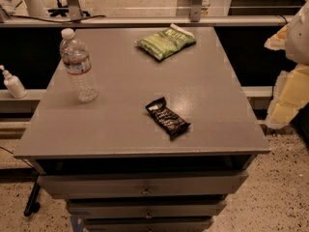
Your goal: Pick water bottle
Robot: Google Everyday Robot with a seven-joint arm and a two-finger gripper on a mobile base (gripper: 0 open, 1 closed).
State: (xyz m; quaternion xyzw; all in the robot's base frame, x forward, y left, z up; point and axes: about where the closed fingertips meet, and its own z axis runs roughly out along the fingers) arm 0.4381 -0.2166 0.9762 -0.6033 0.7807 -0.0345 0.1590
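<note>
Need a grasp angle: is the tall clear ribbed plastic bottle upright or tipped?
Upright: the clear ribbed water bottle stands on its base on the grey table, cap on top. The gripper hangs right of the table.

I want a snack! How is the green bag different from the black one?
The green bag is bigger, puffy and lies near the table's far edge; the black packet is smaller, flat, dark and lies nearer the front. Both lie on the grey table. The robot's hand is at the right edge, away from both.
</note>
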